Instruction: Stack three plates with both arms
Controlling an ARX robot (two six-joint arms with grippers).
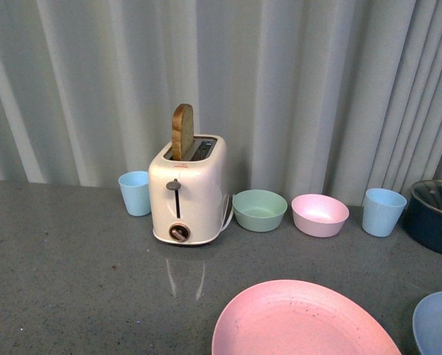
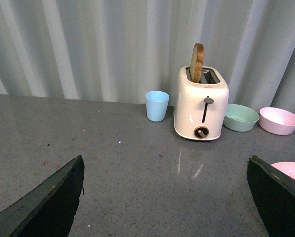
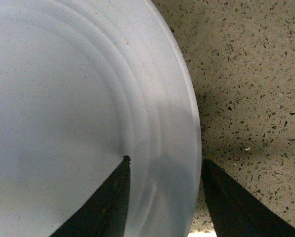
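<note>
Plates not yet stacked, as far as shows. Nearest, light blue plate (image 3: 63, 98): lies on the speckled desk (image 3: 256, 74) with its rim between the two fingers of the right claw (image 3: 164, 163), one finger over the plate's inside, the other just off the edge above the desk. Stands part open around that rim; cannot tell whether pinching it or only straddling it. Shows in the front view at the near right corner, cut by the frame, seemingly flat. Close on its left but apart, pink plate (image 1: 302, 322): rests flat at the near edge, bare on top. Missing from every view: cream plate. Over bare desk, left claw (image 2: 165, 160): hangs with fingers spread wide, holds nothing.

Judged from this, barely begun: at most one rim taken, all stacking left, and the cream plate to be found first.

For room: wide open grey desk beyond the plates, most of it on the left side. Farther back, a row before the curtain (image 1: 317, 89): blue cup (image 1: 135, 192), toaster (image 1: 189, 196) with a bread slice (image 1: 182, 132) upright in one slot, green bowl (image 1: 259, 209), pink bowl (image 1: 320, 214), second blue cup (image 1: 383, 211), and at far right a dark pot (image 1: 432, 229) with a glass lid (image 1: 434, 195). Stands closest behind the light blue plate, so likely safer to carry leftward, toward the pink one
</note>
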